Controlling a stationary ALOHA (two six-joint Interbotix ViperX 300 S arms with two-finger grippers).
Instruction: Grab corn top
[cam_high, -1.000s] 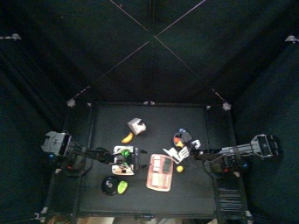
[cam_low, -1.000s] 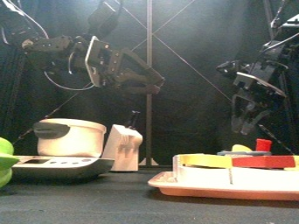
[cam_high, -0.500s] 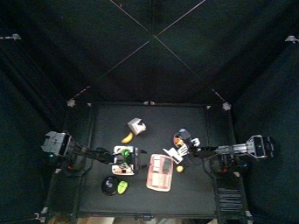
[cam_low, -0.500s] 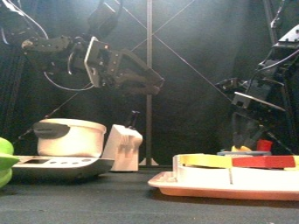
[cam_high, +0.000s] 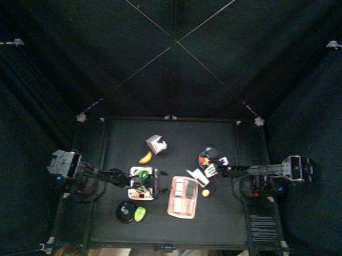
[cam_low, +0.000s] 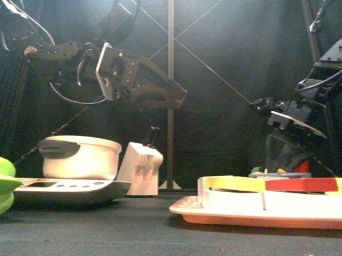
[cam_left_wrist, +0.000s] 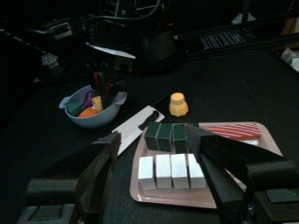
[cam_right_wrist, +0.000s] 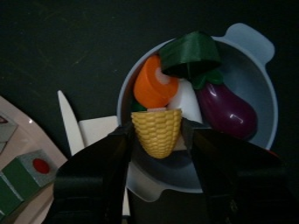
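Note:
The corn top (cam_right_wrist: 158, 131) is a short yellow cob piece. In the right wrist view it sits between my right gripper's (cam_right_wrist: 160, 136) jaws, which are still open, over a pale bowl (cam_right_wrist: 251, 51) that holds a carrot (cam_right_wrist: 152, 80), a purple eggplant (cam_right_wrist: 225, 109) and a green leaf (cam_right_wrist: 190, 51). In the top view the right gripper (cam_high: 211, 168) is over the bowl (cam_high: 207, 157) at the table's right middle. My left gripper (cam_left_wrist: 162, 147) is open and empty above a pink tray (cam_left_wrist: 251, 159) of sushi pieces.
A white knife (cam_right_wrist: 68, 118) lies beside the bowl. A small yellow piece with an orange top (cam_left_wrist: 177, 104) stands on the table past the tray. A white pot (cam_low: 74, 155), a white carton (cam_low: 142, 165) and a green thing (cam_low: 7, 180) stand at the left front.
In the front view my right arm has shifted a little lower and to the right. The left arm has hardly moved.

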